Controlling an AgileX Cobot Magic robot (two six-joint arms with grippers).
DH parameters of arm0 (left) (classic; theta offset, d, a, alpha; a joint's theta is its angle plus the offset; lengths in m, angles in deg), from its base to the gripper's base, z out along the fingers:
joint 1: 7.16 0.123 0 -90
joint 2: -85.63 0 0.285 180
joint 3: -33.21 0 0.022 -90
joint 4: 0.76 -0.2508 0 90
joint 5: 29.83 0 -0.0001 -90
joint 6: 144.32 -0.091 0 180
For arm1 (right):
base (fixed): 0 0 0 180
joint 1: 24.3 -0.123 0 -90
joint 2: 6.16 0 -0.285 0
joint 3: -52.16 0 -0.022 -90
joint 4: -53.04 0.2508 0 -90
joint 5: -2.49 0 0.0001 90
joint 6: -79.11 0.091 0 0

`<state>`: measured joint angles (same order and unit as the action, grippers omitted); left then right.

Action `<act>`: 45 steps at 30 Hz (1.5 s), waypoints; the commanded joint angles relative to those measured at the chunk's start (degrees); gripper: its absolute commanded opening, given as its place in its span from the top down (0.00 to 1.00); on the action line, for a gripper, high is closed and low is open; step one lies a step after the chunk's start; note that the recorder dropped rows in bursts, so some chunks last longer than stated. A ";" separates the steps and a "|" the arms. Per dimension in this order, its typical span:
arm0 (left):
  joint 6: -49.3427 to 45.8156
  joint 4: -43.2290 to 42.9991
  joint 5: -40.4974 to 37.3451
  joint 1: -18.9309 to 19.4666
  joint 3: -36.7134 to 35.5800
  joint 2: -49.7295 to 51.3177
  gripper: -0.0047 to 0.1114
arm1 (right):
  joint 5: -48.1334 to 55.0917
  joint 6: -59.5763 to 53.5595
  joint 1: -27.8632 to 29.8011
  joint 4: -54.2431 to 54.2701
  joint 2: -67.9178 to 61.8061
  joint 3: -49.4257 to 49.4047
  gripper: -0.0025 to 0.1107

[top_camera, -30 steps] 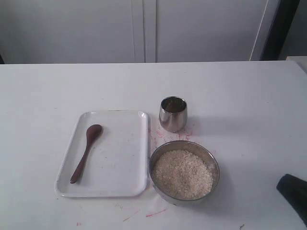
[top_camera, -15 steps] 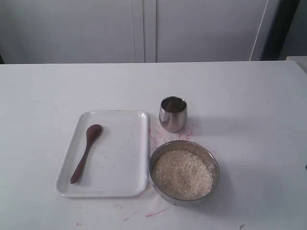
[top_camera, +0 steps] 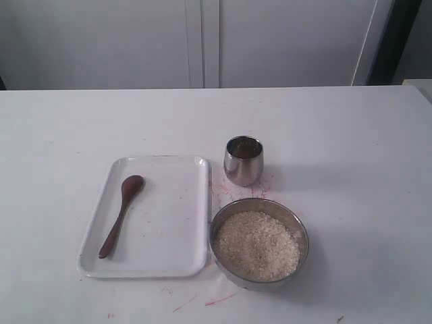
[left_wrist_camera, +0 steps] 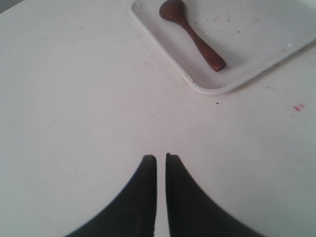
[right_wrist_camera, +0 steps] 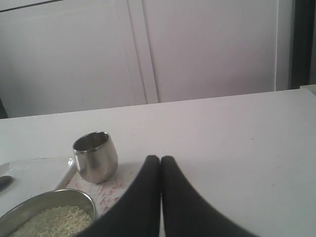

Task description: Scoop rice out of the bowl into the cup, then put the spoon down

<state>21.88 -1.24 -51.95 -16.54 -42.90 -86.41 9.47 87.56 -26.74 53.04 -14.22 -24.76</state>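
Here, nearest the front edge of the white counter (top_camera: 351, 169), the bowl (top_camera: 213, 237) sits with the rice (top_camera: 256, 244) lying just under its steel rim. Just beside it on the left lies a white tray (top_camera: 169, 223), its long right edge close along the bowl's side; I cannot tell whether they touch. The spoon (top_camera: 121, 214) lies flat in the tray's left half, handle toward the front, oval head toward the back. Behind the bowl, a little apart, the cup (top_camera: 243, 160) stands upright near the tray's far right corner. Right of the bowl and cup the counter is open out to its side edge, and behind the cup it is open to the back edge, where pale cabinet doors (top_camera: 202, 40) rise. The left end effector (left_wrist_camera: 161, 157) hangs over open counter short of a tray corner, fingers together with only a slit between. The right end effector (right_wrist_camera: 160, 158) has its fingers pressed together on nothing, the cup and bowl ahead of it.
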 commanded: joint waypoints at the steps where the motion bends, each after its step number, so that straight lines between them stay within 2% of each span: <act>1: 0.33 -0.03 -1.88 0.00 -0.53 -0.17 0.84 | -0.17 -0.51 3.09 0.00 0.27 -0.30 0.98; 13: 0.33 -0.03 -1.88 0.00 -0.53 -0.17 0.84 | -0.17 -0.51 6.65 0.00 0.27 -0.30 0.98; 45: 0.33 -0.03 -1.88 0.00 -0.53 -0.17 0.84 | -0.17 -0.51 6.65 0.00 0.27 -0.30 0.98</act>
<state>21.88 -1.24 -51.95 -16.54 -42.90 -86.41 9.47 87.56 -20.35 53.04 -14.22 -24.76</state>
